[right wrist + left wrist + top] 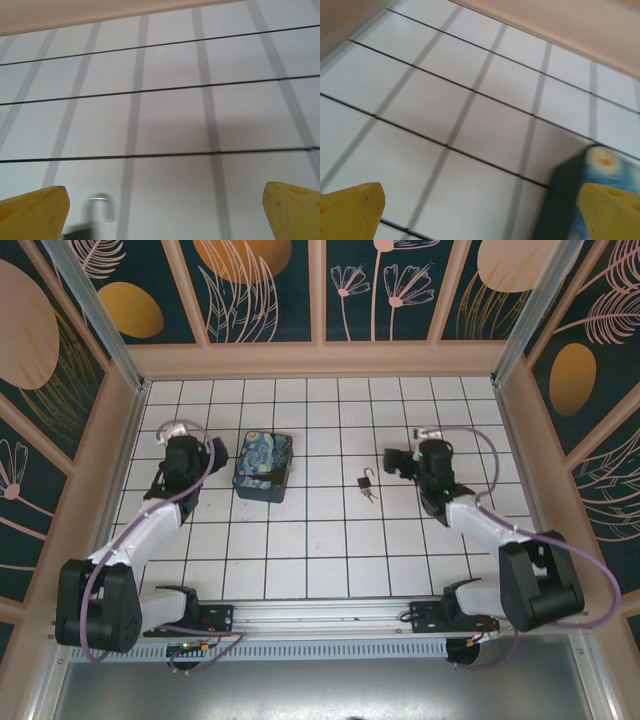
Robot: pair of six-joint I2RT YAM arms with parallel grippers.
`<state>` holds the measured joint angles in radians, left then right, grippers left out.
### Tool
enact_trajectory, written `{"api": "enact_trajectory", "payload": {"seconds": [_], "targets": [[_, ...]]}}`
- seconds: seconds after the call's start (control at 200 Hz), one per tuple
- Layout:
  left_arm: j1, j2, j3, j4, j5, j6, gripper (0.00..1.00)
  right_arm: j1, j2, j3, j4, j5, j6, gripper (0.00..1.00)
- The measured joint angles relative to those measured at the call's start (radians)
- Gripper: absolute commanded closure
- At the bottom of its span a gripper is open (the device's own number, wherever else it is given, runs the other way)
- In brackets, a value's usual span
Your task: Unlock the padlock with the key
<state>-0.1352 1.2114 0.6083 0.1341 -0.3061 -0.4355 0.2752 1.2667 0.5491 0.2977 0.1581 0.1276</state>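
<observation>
The tiny dark padlock [367,480] lies on the white tiled floor near the middle, its thin silvery shackle up. The key [371,495], a small grey bunch, lies right against it on the near side. My right gripper [392,462] hovers just right of the padlock, open and holding nothing. In the right wrist view the padlock [95,215] shows blurred at the bottom left, beside the left yellow fingertip [35,212] of my right gripper [164,205]. My left gripper [214,453] stands open and empty at the left, beside the painted box; its yellow fingertips [352,210] frame bare tiles.
A blue-and-yellow swirl-painted box [263,466] sits left of centre, and its corner [570,195] shows in the left wrist view next to the right finger. Beige walls [320,360] enclose the tiled floor on three sides. Open tiles lie between box and padlock.
</observation>
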Motion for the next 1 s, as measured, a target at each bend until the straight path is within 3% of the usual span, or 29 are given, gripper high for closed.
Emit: {"api": "enact_trajectory", "payload": {"seconds": [0.12,0.25,0.49,0.656,1.001], "targets": [[0.005,0.010,-0.200,0.283,-0.106,0.105,0.01,-0.121,-0.005,-0.073,0.100,0.045,-0.030,0.01],[0.013,0.086,-0.349,0.558,-0.158,0.206,0.01,-0.220,0.016,-0.244,0.391,0.041,-0.051,0.01],[0.076,0.270,-0.397,1.015,-0.078,0.302,0.01,-0.306,0.271,-0.390,0.890,-0.064,-0.067,0.01],[0.082,0.310,-0.395,1.079,0.010,0.336,0.01,-0.309,0.290,-0.381,0.971,-0.104,-0.070,0.01],[0.084,0.310,-0.394,1.118,0.045,0.347,0.01,-0.308,0.290,-0.370,1.009,-0.103,-0.070,0.01]]}}
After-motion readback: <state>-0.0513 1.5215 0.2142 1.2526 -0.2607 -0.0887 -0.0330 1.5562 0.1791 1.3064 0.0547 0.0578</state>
